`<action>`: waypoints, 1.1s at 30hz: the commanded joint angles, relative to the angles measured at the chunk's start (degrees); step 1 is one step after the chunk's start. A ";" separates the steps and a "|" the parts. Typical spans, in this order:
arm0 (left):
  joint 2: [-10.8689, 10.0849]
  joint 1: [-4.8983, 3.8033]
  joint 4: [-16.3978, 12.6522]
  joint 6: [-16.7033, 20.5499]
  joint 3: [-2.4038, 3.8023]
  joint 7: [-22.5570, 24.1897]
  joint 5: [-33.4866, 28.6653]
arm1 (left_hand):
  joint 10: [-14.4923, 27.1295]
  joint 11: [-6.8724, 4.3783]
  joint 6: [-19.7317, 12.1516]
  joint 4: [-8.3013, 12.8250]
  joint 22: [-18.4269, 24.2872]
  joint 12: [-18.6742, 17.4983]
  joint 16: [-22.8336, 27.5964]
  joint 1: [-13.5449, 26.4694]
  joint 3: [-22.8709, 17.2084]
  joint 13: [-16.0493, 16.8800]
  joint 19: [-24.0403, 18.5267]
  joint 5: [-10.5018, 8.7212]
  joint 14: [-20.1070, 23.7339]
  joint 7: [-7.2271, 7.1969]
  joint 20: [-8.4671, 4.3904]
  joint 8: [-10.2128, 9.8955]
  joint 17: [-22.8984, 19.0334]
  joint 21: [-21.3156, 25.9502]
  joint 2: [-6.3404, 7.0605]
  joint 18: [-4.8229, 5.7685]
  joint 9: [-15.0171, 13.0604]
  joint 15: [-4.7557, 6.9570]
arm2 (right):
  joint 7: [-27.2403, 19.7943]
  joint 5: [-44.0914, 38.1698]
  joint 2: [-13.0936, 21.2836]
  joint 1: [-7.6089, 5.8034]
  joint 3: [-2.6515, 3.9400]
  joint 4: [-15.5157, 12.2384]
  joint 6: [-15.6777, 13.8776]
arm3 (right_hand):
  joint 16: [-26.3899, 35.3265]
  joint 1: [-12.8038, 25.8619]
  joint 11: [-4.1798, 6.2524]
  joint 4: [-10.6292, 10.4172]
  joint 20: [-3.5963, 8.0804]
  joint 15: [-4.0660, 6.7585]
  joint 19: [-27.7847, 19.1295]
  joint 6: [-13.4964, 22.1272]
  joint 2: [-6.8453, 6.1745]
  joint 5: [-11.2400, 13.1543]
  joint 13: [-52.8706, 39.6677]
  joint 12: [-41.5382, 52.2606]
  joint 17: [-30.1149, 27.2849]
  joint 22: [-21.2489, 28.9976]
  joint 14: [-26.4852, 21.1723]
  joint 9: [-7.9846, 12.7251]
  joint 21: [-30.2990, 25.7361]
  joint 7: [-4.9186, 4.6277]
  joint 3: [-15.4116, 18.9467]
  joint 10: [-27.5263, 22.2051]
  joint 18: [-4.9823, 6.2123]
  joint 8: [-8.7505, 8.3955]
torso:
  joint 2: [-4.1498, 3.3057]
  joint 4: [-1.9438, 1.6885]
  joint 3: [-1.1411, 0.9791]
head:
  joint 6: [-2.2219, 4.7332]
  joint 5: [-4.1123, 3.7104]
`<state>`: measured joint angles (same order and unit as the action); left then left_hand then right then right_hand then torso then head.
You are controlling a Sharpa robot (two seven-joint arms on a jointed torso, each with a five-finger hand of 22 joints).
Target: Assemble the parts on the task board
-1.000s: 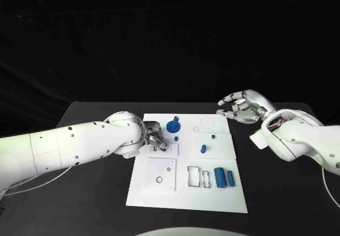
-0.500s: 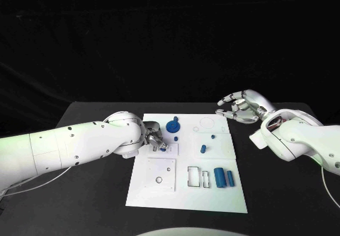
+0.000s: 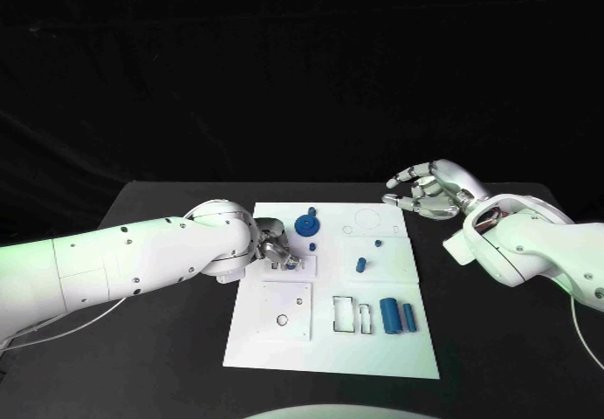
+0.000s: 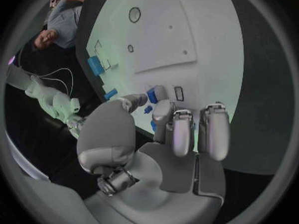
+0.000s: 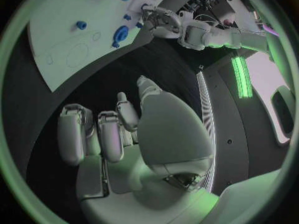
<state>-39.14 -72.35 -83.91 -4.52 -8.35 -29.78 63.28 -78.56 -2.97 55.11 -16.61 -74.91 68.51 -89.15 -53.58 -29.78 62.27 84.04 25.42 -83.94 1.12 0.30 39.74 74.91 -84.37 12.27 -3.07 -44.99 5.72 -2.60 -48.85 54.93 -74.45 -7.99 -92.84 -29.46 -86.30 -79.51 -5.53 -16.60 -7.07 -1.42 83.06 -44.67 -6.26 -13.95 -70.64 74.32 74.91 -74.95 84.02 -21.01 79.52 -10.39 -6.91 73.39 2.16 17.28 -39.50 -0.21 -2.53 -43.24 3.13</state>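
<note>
The small blue part sits pinched between the thumb and fingers of the left hand, low over the left side of the white board, just beside a small rectangular slot. Whether the part already touches the board I cannot tell; the fingers hide its underside.

The likeliest trouble is a crooked seat: if the part goes down tilted or off the slot, it will jam on the rim or skid across the smooth board. The pinch looks slight, so the part could also twist or slip out as it meets the surface.

Nearby, a blue gear-like disc with a peg above it stands just beyond the left hand, and a careless pull-back could knock either. A small blue peg lies toward the middle, and two blue cylinders rest lower right, well apart from the work.

The right hand hovers off the board's far right corner over the black worktop, fingers curled loosely apart and holding nothing. It is not steadying the board, so a hard push could shift it.
</note>
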 commanded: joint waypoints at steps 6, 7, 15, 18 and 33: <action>-0.09 0.31 -0.11 -1.53 -0.20 -0.11 -0.71 | -0.20 0.08 0.42 -0.14 -3.37 0.20 -0.33 1.16 1.46 0.10 1.80 -0.07 -5.78 -0.05 -0.33 -0.25 14.02 -0.21 -0.48 0.73 0.13 0.43 | -0.30 -0.57 0.03 0.04 0.00 0.03 0.38 | 0.33 1.09 0.22 -0.05 0.05 0.44 -0.38 0.42 -0.01 0.09 0.15 -0.41 5.55 -7.02 3.63 0.14 -0.54 0.23 0.45 -0.35 0.81 0.45 | 0.02 0.02 0.04 | 0.08 -0.05; -0.16 0.31 -0.16 -1.44 -0.20 -0.11 -0.71 | -0.20 0.08 0.42 -0.14 -3.37 0.20 -0.33 1.16 1.46 0.10 1.80 -0.07 -5.78 -0.05 -0.33 -0.25 14.02 -0.21 -0.48 0.73 0.13 0.43 | -0.30 -0.57 0.04 0.05 0.00 0.03 0.37 | 0.33 1.09 0.22 -0.05 0.05 0.44 -0.38 0.42 -0.01 0.09 0.15 -0.41 5.55 -7.02 3.63 0.14 -0.54 0.23 0.45 -0.35 0.81 0.45 | 0.01 0.02 0.04 | 0.12 -0.04; -1.50 0.30 -1.10 -0.24 1.28 -0.04 -2.12 | 0.18 0.13 0.13 -0.17 -3.13 -0.34 -0.18 1.92 2.98 -0.54 1.71 -0.12 -5.69 0.00 -0.43 -0.46 13.69 -0.07 -0.41 0.67 0.20 0.40 | -0.39 -0.58 0.11 0.11 0.00 0.23 0.24 | 0.41 2.01 0.22 -0.07 0.07 0.45 -0.45 0.58 0.00 0.20 0.21 -0.41 5.44 -6.92 3.61 0.20 -0.73 0.24 0.79 -0.38 0.84 0.66 | 0.02 0.03 0.05 | 0.26 -0.30; -2.09 0.20 -1.49 0.11 2.48 0.01 -2.65 | 0.35 0.16 -0.01 -0.17 -3.08 -0.56 -0.11 2.13 3.29 -0.80 1.69 -0.11 -5.66 0.04 -0.46 -0.54 13.55 -0.04 -0.42 0.66 0.22 0.37 | -0.41 -0.58 0.13 0.13 0.00 0.39 0.17 | 0.44 2.20 0.22 -0.07 0.07 0.45 -0.40 0.61 0.00 0.21 0.21 -0.40 5.39 -6.96 3.60 0.22 -0.68 0.24 0.88 -0.37 0.83 0.71 | 0.04 0.04 0.06 | 0.39 -0.39; -3.59 -4.79 2.99 -5.16 5.20 0.36 -3.27 | 6.37 1.66 -4.07 -0.06 1.35 -8.28 1.00 0.22 6.14 -9.81 -0.16 -0.48 -5.03 1.75 0.27 -2.84 11.43 2.45 0.23 -0.19 0.95 -0.85 | -0.25 -0.52 0.20 0.22 -0.03 1.00 0.28 | 0.49 2.88 0.22 -0.08 0.08 0.45 -0.42 0.73 0.06 0.14 0.24 -0.38 5.34 -6.92 3.59 0.27 -0.78 0.24 1.18 -0.37 0.84 0.88 | 0.01 -0.01 -0.09 | 0.99 -0.35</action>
<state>-42.91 -76.96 -81.33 -6.30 -3.16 -29.73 59.69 -72.47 -1.43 51.41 -16.60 -73.48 60.34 -88.26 -52.87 -23.95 52.48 84.04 25.17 -83.94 2.96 0.32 37.11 74.91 -81.94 12.42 -3.08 -44.09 5.29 -2.65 -48.85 55.12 -74.29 -8.02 -91.83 -29.52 -86.08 -77.19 -5.32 -16.68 -7.08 -1.42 83.07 -44.46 -6.18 -13.95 -70.48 74.11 74.93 -74.92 84.02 -20.82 79.04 -10.18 -6.02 73.18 2.16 17.96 -39.46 -0.17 -2.57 -42.38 2.71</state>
